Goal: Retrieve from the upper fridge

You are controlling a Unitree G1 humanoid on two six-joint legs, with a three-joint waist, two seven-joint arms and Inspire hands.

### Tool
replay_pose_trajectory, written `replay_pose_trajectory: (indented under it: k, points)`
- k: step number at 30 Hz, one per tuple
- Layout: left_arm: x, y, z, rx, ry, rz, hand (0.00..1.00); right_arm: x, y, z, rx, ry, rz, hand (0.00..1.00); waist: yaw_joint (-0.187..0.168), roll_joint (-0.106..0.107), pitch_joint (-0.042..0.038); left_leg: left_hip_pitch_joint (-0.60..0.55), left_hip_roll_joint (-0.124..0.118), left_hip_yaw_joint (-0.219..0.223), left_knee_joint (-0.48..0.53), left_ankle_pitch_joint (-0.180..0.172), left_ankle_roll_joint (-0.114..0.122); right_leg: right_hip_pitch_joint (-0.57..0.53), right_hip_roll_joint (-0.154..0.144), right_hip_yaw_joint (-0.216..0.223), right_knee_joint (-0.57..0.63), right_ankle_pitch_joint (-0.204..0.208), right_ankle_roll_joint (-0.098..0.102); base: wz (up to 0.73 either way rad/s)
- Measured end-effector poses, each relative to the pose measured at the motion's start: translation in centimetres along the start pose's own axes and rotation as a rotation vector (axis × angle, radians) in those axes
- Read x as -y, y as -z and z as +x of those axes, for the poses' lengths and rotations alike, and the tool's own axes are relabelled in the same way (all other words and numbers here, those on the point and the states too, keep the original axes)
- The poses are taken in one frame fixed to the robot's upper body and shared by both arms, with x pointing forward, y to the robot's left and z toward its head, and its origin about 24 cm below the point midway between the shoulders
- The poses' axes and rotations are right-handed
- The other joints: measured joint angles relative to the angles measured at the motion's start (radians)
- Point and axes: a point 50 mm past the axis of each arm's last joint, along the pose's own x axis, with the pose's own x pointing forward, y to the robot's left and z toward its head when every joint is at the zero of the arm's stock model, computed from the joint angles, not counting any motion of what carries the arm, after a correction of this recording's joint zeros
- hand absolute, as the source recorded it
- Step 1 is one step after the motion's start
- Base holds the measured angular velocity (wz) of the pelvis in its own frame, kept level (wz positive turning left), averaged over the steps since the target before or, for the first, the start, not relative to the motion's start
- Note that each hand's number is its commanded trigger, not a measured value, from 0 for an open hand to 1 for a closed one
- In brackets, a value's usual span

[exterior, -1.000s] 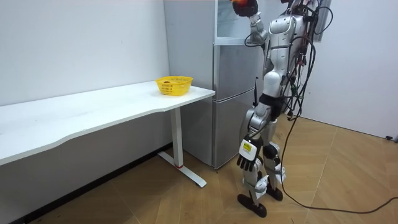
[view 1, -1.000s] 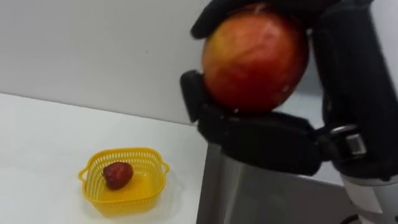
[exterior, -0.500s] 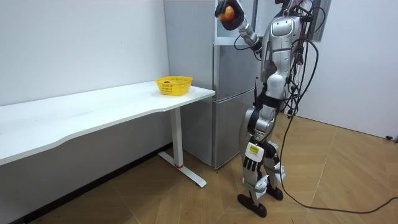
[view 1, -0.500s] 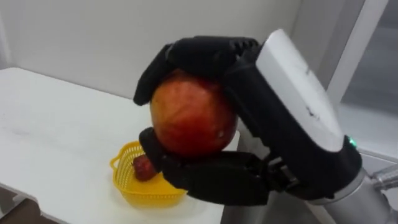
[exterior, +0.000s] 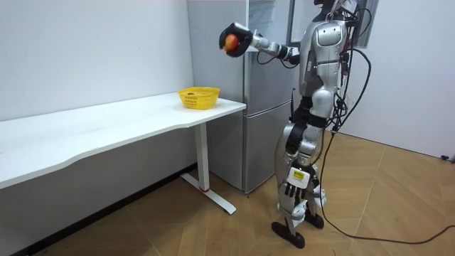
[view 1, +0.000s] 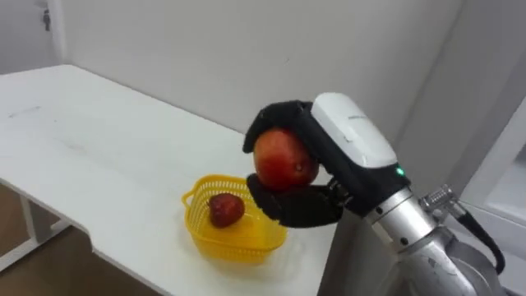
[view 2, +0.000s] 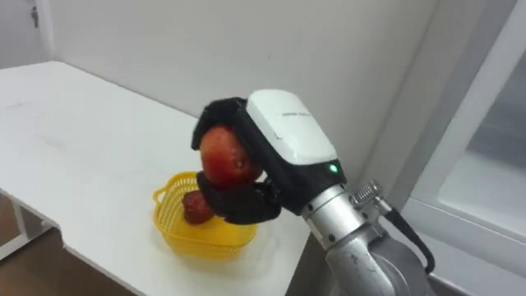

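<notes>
A red-yellow apple (view 1: 283, 158) is held in my right hand (view 1: 352, 140), whose dark fingers and thumb curl round it. The hand hovers in the air just right of and above a yellow basket (view 1: 239, 239), apart from it. That basket stands near the white table's (view 1: 82, 140) right end and holds a small dark-red fruit (view 1: 225, 209). In the room view I stand before the grey fridge (exterior: 266, 121), right arm stretched toward the table with the apple (exterior: 230, 43) high above its end. My left hand (exterior: 293, 188) hangs relaxed by my leg.
The fridge's upper compartment (view 1: 501, 177) stands open at my right. The table runs left along a white wall (view 1: 205, 49), with its front edge (view 1: 123, 259) toward me. Wooden floor (exterior: 398, 206) lies around me.
My right arm has swung the apple down and away from the upper fridge toward the table, to beside the basket. My view has turned left with it.
</notes>
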Motion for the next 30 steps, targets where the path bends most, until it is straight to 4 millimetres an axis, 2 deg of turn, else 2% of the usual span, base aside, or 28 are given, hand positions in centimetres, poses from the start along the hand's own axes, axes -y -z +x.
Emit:
replay_pose_trajectory:
  k: [3,8,10,12,19,28,30]
  points:
    - [-0.2,0.2,-0.1,-0.010,-0.006,-0.002,0.00,-1.0,1.7,-0.2,-0.078,-0.041,0.004,1.00,0.016,-0.014,-0.0036,-0.016,-0.011,-0.023,0.016,0.000,0.000,-0.005,-0.002,-0.001,0.000,-0.001,0.002,0.24]
    - [-1.0,0.1,-0.2,-0.011,-0.029,0.002,0.00,-2.0,4.2,-0.6,-0.189,-0.069,-0.013,1.00,0.040,-0.031,0.0053,-0.029,-0.015,-0.043,0.026,0.000,0.000,-0.005,-0.002,-0.012,0.001,-0.002,0.003,0.14]
    - [-1.1,-0.1,-0.2,-0.016,-0.034,0.001,0.00,-2.3,5.1,-0.7,-0.232,-0.079,-0.004,1.00,0.051,-0.035,0.0052,-0.042,-0.018,-0.046,0.029,0.000,0.000,-0.011,-0.003,-0.027,0.001,-0.002,0.003,0.05]
    - [-1.1,0.0,-0.2,-0.021,-0.040,0.000,0.00,-2.5,5.5,-0.5,-0.254,-0.082,0.025,1.00,0.057,-0.038,0.0076,-0.053,-0.018,-0.046,0.033,0.000,0.000,-0.018,-0.003,-0.029,0.001,-0.002,0.003,0.03]
    - [-1.5,0.0,-0.3,-0.028,-0.078,0.000,0.00,-3.1,6.9,-0.4,-0.330,-0.095,0.090,1.00,0.076,-0.046,0.0076,-0.083,-0.031,-0.065,0.062,0.001,-0.001,-0.029,-0.003,-0.051,0.002,-0.002,0.003,0.09]
    - [-1.8,-0.7,-0.3,0.004,-0.109,0.007,0.00,-3.7,7.1,-0.3,-0.341,-0.132,0.086,1.00,0.076,-0.060,0.0066,-0.105,-0.034,-0.079,0.085,0.001,-0.002,-0.036,-0.001,-0.052,0.003,-0.002,0.003,0.04]
    - [-1.9,-0.9,-0.4,0.015,-0.114,0.010,0.00,-3.7,7.0,-0.3,-0.341,-0.133,0.084,1.00,0.081,-0.059,0.0092,-0.111,-0.038,-0.079,0.091,0.001,-0.002,-0.039,0.000,-0.056,0.003,-0.002,0.003,0.02]
